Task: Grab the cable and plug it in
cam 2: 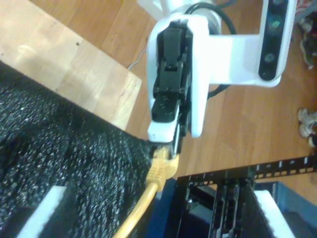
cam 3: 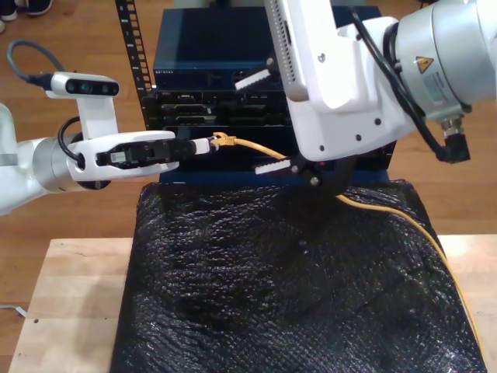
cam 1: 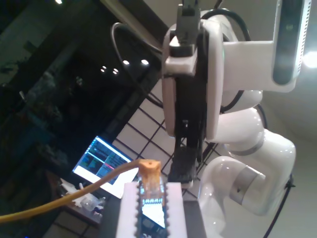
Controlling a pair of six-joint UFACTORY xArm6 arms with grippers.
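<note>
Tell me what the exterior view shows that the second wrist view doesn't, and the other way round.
Exterior view: the cable's long run over the black mat toward the exterior view's right, and my second gripper open above it. Second wrist view: a close look down at the yellow plug boot under my first gripper's tip, at the mat's edge, near the rack. Both: my first gripper shut on the cable's plug end, the mat, the rack.

One yellow cable, two white arms, one black mat, one rack.
</note>
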